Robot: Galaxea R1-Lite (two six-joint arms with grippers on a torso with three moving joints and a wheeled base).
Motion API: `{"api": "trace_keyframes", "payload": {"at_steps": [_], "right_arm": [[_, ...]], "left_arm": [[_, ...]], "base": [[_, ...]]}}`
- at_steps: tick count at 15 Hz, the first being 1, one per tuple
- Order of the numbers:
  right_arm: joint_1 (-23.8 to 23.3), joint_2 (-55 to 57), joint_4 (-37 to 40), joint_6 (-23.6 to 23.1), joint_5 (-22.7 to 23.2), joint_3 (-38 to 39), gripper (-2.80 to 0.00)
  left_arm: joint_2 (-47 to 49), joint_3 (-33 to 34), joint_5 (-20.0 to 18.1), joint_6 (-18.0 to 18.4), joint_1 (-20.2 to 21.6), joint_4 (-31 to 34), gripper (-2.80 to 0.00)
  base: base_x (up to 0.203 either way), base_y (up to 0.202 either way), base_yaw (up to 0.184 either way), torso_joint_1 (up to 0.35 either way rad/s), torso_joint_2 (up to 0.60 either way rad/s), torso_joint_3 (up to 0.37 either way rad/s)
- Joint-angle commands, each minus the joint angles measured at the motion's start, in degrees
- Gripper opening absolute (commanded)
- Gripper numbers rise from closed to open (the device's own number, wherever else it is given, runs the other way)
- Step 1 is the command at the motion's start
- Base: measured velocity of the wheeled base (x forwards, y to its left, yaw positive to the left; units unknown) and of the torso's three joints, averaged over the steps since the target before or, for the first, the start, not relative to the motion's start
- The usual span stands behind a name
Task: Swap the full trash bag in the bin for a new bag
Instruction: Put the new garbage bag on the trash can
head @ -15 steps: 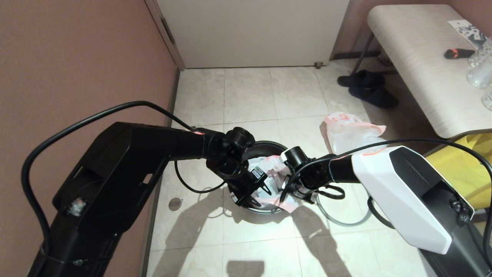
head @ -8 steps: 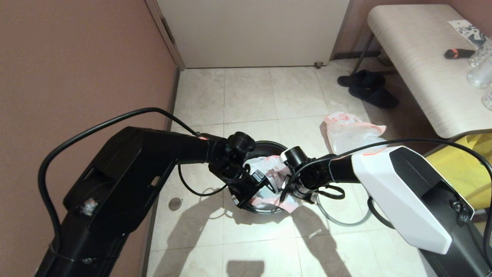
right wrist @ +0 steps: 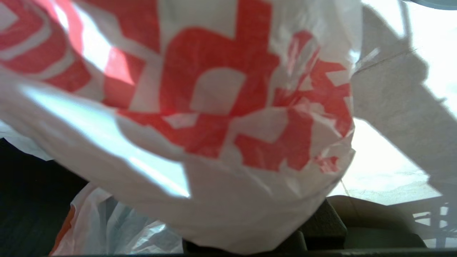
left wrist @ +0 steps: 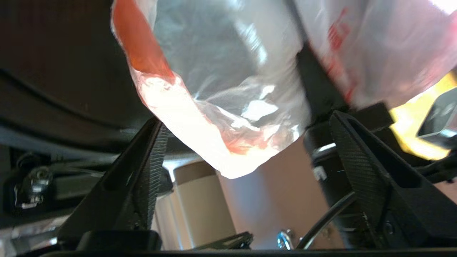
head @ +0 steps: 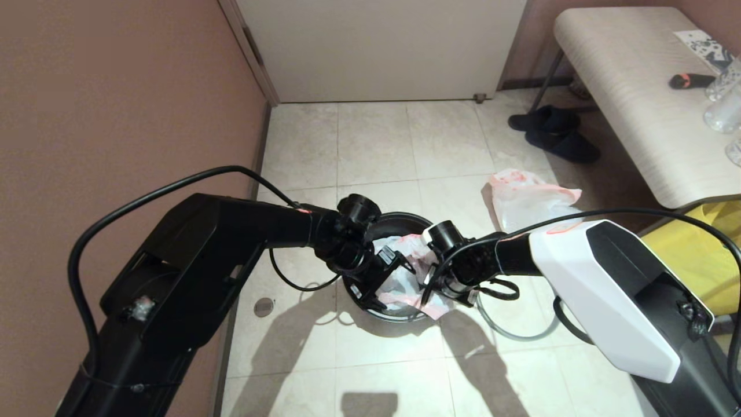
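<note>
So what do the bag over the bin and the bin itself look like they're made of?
The new bag: thin glossy plastic film, translucent white with red print; it crumples and light passes through it. The bin: black and smooth with a faint sheen, probably plastic, though painted metal can't be ruled out.

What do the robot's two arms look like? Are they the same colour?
Not quite. The left arm is all black, with a black cable looping over it. The right arm has a white shell on a black body and its own black cable. The left gripper has black wedge-shaped fingers with ribbed pads.
</note>
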Motion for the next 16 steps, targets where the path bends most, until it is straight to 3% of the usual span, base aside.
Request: {"api": "trace_keyframes", "payload": {"at_steps": [1, 7, 14, 15, 16], "right_arm": [[0.00, 0.10, 0.11, 0.28, -0.05, 0.02, -2.80], [-0.07, 0.45, 0.06, 0.24, -0.05, 0.02, -2.80], [0.00, 0.45, -0.15, 0.28, -0.49, 0.02, -2.80], [0.00, 0.54, -0.15, 0.28, -0.49, 0.02, -2.80], [0.00, 0.54, -0.15, 0.28, -0.49, 0.02, -2.80]], "left_arm": [[0.33, 0.01, -0.12, -0.36, 0.50, -0.06, 0.00], [1.11, -0.43, -1.83, -0.38, 0.86, -1.27, 0.00], [3.63, -0.69, -1.32, -0.45, 0.42, -1.83, 0.00], [3.74, -0.69, -1.28, -0.45, 0.42, -1.69, -2.80], [3.85, -0.69, -1.23, -0.45, 0.42, -1.66, -2.80]], "base": [[0.000, 0.000, 0.000, 0.000, 0.00, 0.000], [0.000, 0.000, 0.000, 0.000, 0.00, 0.000], [0.000, 0.000, 0.000, 0.000, 0.00, 0.000], [0.000, 0.000, 0.000, 0.000, 0.00, 0.000], [0.000, 0.000, 0.000, 0.000, 0.00, 0.000]]}}
